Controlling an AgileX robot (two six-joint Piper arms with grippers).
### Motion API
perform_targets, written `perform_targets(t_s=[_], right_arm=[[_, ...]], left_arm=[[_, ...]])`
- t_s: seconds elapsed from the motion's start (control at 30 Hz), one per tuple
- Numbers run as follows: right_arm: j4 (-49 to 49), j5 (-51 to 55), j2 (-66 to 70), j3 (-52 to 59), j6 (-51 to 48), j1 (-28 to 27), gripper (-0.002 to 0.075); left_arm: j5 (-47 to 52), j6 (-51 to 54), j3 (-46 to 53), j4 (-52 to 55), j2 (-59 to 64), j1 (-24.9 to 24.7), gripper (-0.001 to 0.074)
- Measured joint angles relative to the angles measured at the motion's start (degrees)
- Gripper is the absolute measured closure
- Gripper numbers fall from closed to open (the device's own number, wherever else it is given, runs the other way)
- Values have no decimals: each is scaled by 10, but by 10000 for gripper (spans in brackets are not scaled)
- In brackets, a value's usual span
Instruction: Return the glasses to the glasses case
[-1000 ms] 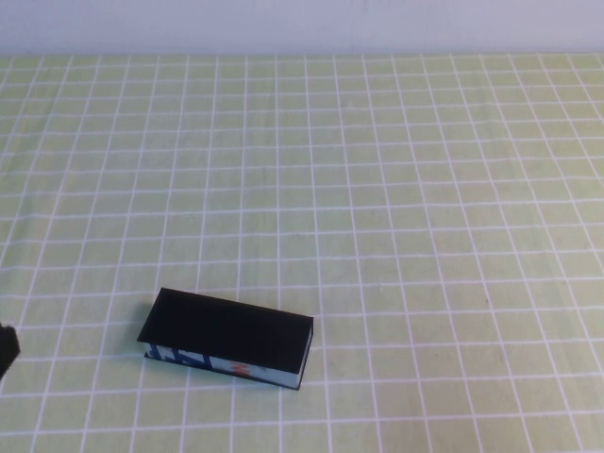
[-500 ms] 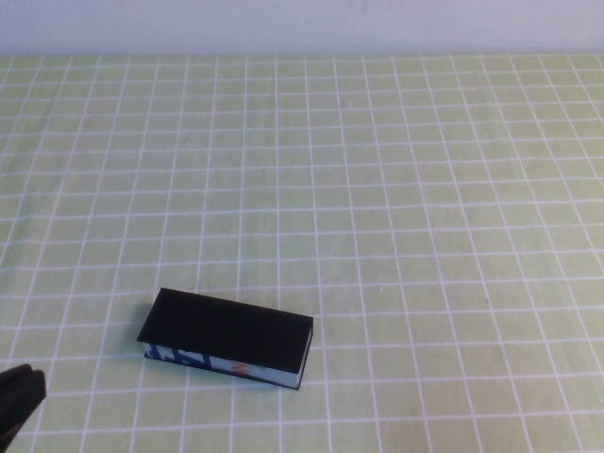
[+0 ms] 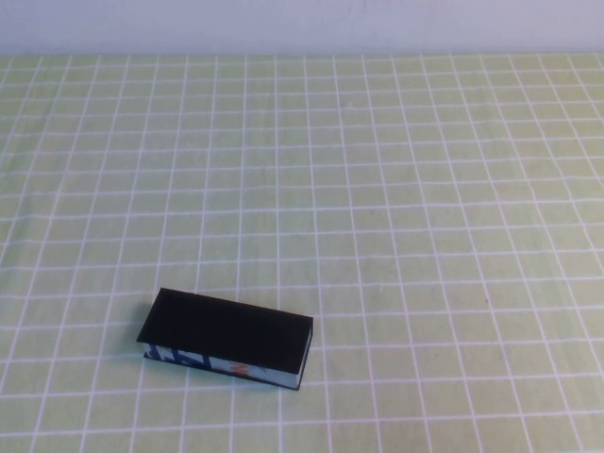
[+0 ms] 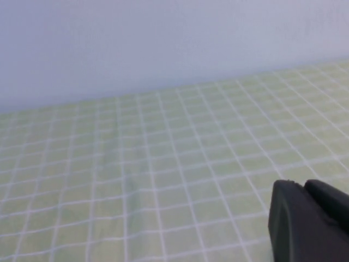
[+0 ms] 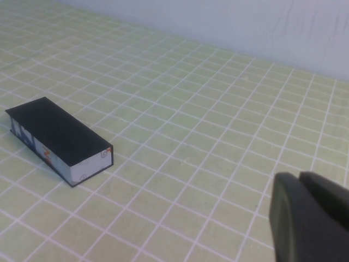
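The glasses case [image 3: 226, 337] lies on the green checked tablecloth at the front left, lid closed, black top up, with its blue, white and orange side facing the front. It also shows in the right wrist view [image 5: 57, 137]. The glasses are not in view. My left gripper [image 4: 304, 184] is shut and empty, raised over bare cloth and facing the back wall. My right gripper [image 5: 300, 177] is shut and empty, well off to the right of the case. Neither gripper shows in the high view.
The green checked tablecloth [image 3: 396, 208] covers the whole table. A pale wall [image 3: 302, 24] runs along the table's far edge.
A dark part of my left arm, at the high view's lower left edge in the earlier frames, has dropped out of view. The case has not moved.
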Motion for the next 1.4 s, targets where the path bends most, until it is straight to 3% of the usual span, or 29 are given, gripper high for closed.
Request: perform_targets(t_s=[0.13, 0.23, 0.37, 0.53, 0.77, 1.4], right_arm=[[3, 0, 0, 0, 0, 0, 743], [4, 0, 0, 0, 0, 0, 743], [6, 0, 0, 0, 0, 0, 743], [6, -3, 0, 0, 0, 0, 743], [7, -4, 0, 0, 0, 0, 743], [7, -4, 0, 0, 0, 0, 743]], left_arm=[[-97, -195, 73, 159, -44, 0, 736], [-72, -294, 118, 198, -69, 0, 736], [-21, -353, 174, 211, -71, 0, 736], [-50, -355, 209, 217, -73, 0, 736], [-66, -261, 212, 221, -73, 0, 736], [-70, -251, 213, 223, -73, 0, 736]])
